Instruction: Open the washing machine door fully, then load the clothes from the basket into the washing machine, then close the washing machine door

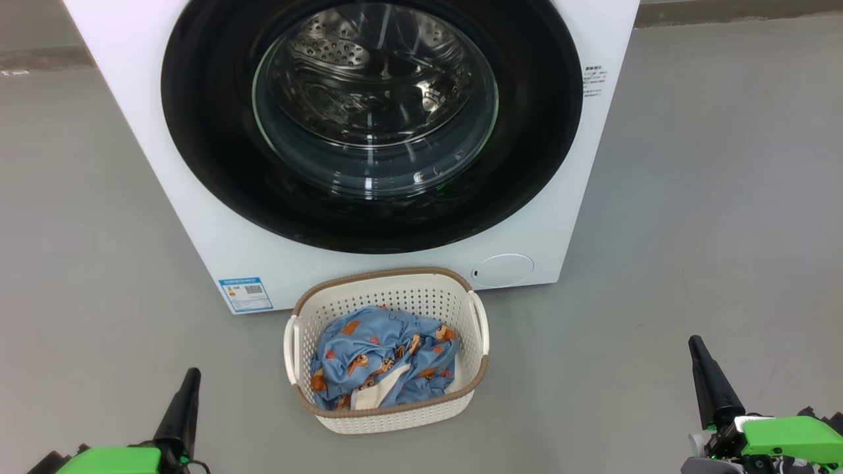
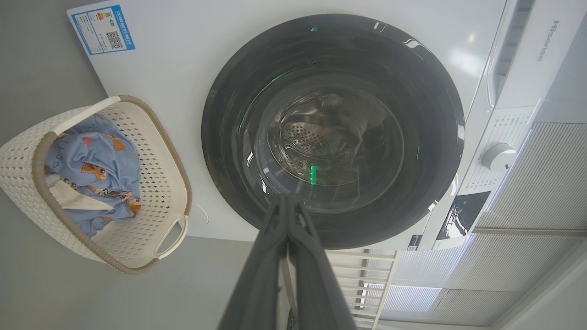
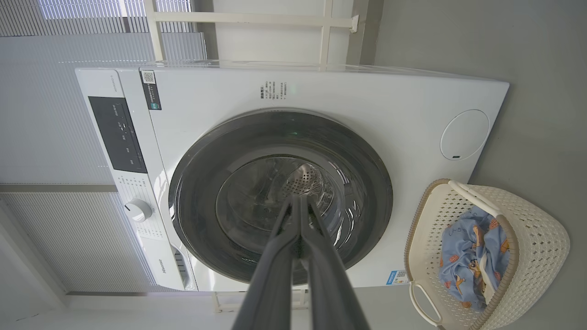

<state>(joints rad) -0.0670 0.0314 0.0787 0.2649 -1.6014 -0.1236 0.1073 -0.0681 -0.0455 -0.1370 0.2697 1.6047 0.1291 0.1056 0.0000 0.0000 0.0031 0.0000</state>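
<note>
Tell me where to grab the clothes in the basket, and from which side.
Grip the raised blue bunch at the middle of the clothes, coming straight down from above. The basket walls ring the heap on every side and only its top is open; the crumpled folds there seem to stand highest, so they likely offer something to pinch.

We see washing machine (image 1: pixel 263 263) ahead, door (image 1: pixel 372 125) on its front; basket (image 1: pixel 388 411) on floor (image 1: pixel 691 197) just before it (below door, near middle); clothes (image 1: pixel 382 359) inside basket.
</note>
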